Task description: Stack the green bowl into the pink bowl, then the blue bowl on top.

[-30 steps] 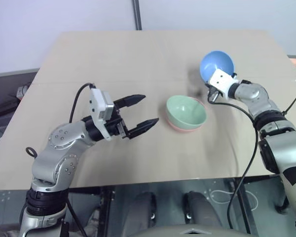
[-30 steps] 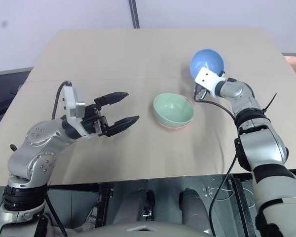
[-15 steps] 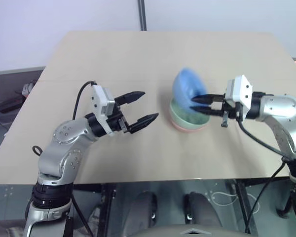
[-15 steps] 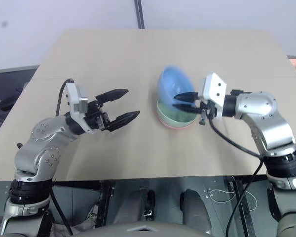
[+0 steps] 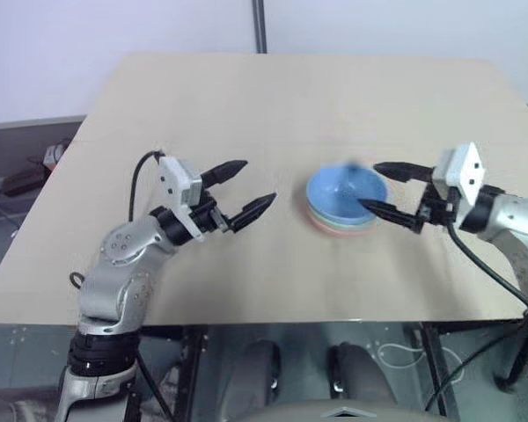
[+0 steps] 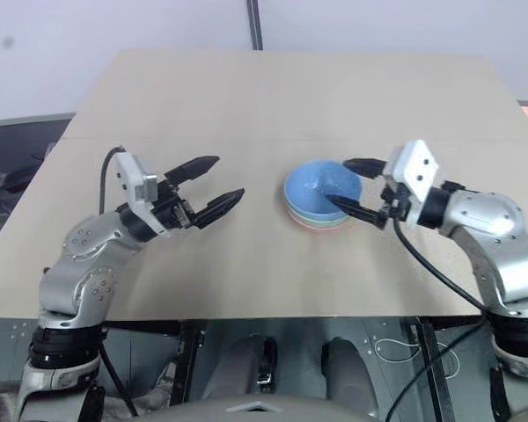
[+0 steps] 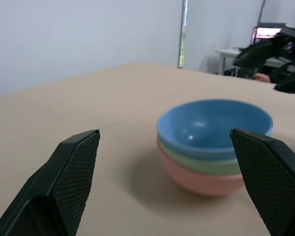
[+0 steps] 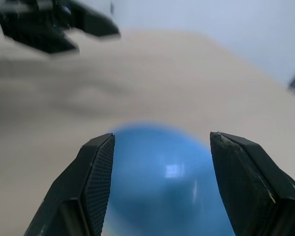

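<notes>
blue bowl [image 5: 346, 191] now stacked, right tool [image 5: 385, 189] empty, wide

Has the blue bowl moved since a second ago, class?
Yes. The blue bowl was down on the table's far right part; now it sits nested on the green bowl in the pink bowl, mid-table, released.

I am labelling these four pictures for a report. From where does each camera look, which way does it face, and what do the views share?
Left and right eye views: from the head, looking down on the table; both arms show.
Left wrist view: from the left gripper, looking across at the bowl stack; its open fingers show.
Right wrist view: from the right gripper, looking over the blue bowl; its open fingers show.
Shared: the blue bowl on top of the green bowl and pink bowl.
</notes>
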Robot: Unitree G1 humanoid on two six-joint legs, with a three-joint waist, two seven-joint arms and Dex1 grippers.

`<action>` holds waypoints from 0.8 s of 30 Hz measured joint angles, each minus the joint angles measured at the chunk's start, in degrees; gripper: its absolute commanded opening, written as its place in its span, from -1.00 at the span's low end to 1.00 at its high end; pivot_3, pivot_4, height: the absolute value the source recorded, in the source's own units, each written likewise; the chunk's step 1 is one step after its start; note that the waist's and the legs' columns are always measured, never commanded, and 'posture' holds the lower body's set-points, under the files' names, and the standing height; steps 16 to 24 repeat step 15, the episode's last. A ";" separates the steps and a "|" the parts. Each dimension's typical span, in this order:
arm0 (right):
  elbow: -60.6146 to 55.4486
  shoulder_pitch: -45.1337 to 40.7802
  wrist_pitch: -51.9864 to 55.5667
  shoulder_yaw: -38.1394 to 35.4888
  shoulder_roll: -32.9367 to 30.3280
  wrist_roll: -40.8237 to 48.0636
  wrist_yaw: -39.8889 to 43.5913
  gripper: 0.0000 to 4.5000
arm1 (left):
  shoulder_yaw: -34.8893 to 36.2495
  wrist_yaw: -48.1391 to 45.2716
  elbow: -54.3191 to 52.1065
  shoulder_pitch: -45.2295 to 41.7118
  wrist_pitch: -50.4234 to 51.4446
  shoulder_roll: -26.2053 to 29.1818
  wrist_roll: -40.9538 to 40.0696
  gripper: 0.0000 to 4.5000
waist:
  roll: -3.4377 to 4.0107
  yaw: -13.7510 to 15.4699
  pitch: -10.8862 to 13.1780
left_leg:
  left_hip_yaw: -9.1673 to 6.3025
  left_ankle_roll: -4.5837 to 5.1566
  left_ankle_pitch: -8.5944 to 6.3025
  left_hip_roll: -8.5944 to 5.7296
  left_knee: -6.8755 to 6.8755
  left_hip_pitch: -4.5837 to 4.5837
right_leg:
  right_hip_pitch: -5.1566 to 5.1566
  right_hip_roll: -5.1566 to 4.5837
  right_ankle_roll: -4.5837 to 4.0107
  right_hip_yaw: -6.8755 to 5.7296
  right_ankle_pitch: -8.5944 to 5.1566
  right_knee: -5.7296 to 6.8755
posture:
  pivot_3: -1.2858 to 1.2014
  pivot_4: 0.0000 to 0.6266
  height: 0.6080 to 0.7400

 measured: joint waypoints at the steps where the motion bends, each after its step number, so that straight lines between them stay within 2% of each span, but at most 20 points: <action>1: -0.01 0.30 0.13 -0.48 -0.02 0.45 0.11 0.97 | 0.28 -0.03 -0.07 0.18 0.10 0.23 -0.26 1.00 | 0.00 0.00 0.00 | -0.04 0.01 0.00 0.01 0.01 0.02 | 0.03 0.00 0.00 0.00 0.00 0.02 | 0.03 -0.52 1.00; 3: -1.13 4.97 0.55 -4.98 -0.85 3.04 0.91 0.97 | 2.21 -1.43 -0.77 1.67 1.58 2.30 -3.00 1.00 | 0.01 -0.04 -0.01 | -0.10 0.01 -0.01 0.02 0.00 0.10 | 0.10 0.01 -0.01 0.01 0.00 0.06 | 0.03 -0.52 1.00; 7: -1.36 11.81 -0.42 -10.63 -1.76 3.16 1.11 0.97 | 4.86 -3.40 -1.22 4.92 3.53 5.82 -5.32 1.00 | 0.02 -0.12 -0.01 | -0.08 0.01 -0.01 0.01 0.02 0.12 | 0.12 0.02 0.00 -0.01 -0.01 0.05 | 0.03 -0.52 1.00; 12: -0.82 24.48 -3.13 -20.31 -3.21 1.99 4.35 0.97 | 11.36 -7.74 -2.07 12.08 6.72 11.62 -9.45 1.00 | 0.01 -0.05 -0.01 | -0.08 0.01 -0.01 0.02 -0.01 0.11 | 0.13 0.05 0.00 -0.06 -0.02 -0.03 | 0.03 -0.52 1.00; 15: -0.83 26.85 -4.31 -23.50 -3.24 1.55 4.25 0.97 | 13.09 -9.89 -2.13 13.03 6.70 14.80 -9.39 1.00 | 0.02 -0.05 -0.01 | -0.06 0.01 0.00 0.02 0.02 0.23 | 0.23 0.12 0.00 -0.05 -0.02 0.03 | 0.03 -0.52 1.00; 24: -0.83 26.85 -4.31 -23.50 -3.24 1.55 4.25 0.97 | 13.09 -9.89 -2.13 13.03 6.70 14.80 -9.39 1.00 | 0.02 -0.05 -0.01 | -0.06 0.01 0.00 0.02 0.02 0.23 | 0.23 0.12 0.00 -0.05 -0.02 0.03 | 0.03 -0.52 1.00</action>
